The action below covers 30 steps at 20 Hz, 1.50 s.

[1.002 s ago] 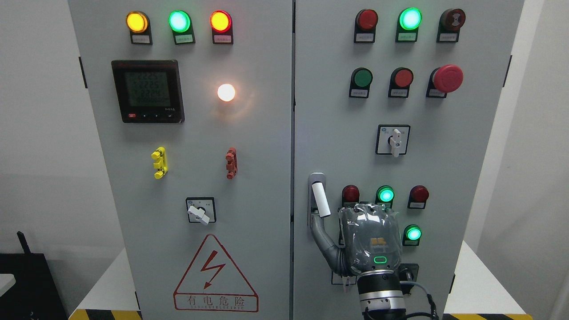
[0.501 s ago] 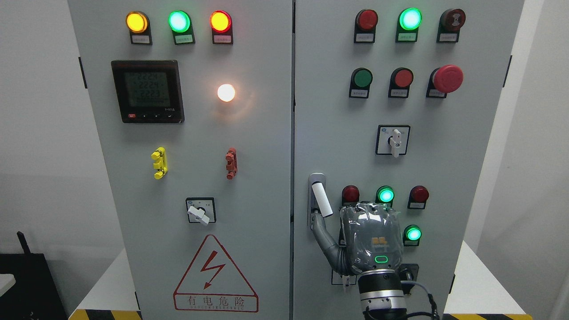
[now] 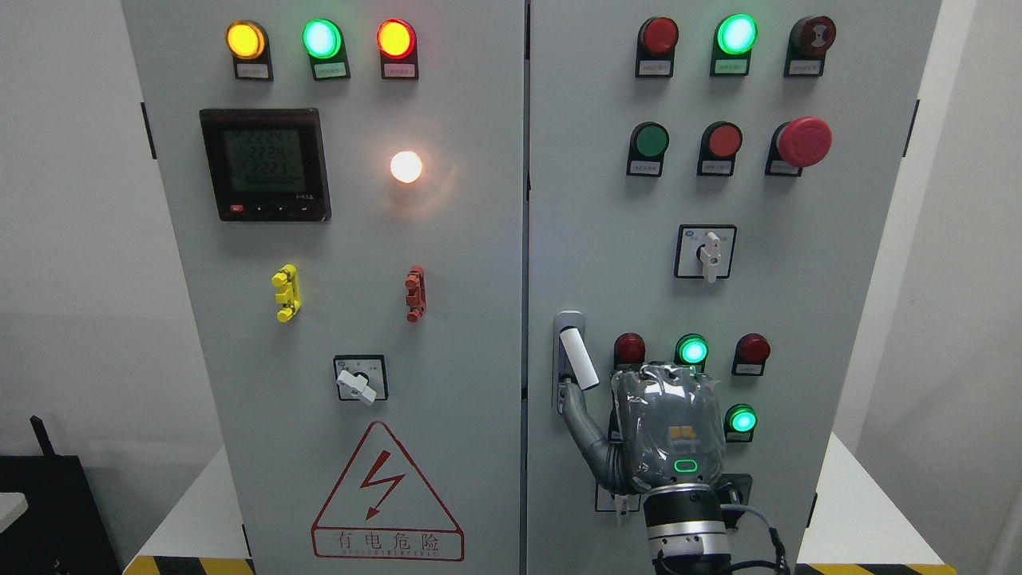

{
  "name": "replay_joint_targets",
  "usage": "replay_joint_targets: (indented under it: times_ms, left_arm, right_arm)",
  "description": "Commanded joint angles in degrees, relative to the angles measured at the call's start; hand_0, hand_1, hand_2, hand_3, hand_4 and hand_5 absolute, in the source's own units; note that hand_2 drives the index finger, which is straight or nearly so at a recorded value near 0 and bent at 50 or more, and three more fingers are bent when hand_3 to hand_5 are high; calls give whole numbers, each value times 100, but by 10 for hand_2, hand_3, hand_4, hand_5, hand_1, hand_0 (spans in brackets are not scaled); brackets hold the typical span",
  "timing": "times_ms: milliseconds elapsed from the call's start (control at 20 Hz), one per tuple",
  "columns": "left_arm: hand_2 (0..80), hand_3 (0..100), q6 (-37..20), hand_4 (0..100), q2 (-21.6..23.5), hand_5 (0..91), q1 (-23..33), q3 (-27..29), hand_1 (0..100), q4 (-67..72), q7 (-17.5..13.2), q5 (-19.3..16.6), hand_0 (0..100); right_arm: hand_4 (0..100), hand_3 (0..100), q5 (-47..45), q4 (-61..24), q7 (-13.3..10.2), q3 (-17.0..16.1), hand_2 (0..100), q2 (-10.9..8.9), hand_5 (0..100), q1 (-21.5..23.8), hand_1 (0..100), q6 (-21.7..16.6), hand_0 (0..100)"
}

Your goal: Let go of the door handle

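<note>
A: Going left to right, we pass the left door [image 3: 343,319] with its meter [image 3: 265,164] and warning triangle [image 3: 386,493], then reach the door handle [image 3: 578,358], swung out from its recess at the right door's [image 3: 718,279] left edge.

B: Our right hand [image 3: 667,435] sits just right of it, thumb [image 3: 581,419] stretched up-left with its tip at the handle's lower end, probably the last contact before letting go. The other fingers fold behind the knuckles; we judge they clasp nothing.

A: Compared with a second ago, the hand has drifted slightly right and the handle tilts a touch more.
</note>
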Motion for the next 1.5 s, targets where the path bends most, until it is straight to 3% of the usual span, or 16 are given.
replay_joint_targets:
  times_ms: [0,1453]
  left_arm:
    - [0,0,4,0,0,0,-9,9,389,53,-2,0,120]
    - [0,0,4,0,0,0,-9,9,389,53,-2,0,120]
  right_arm:
    - [917,1000,0,0,8,1,967,0,992,10,0,-2,520]
    - [919,1000,0,-18,-1,-43,976,0,992,1,0,7,535]
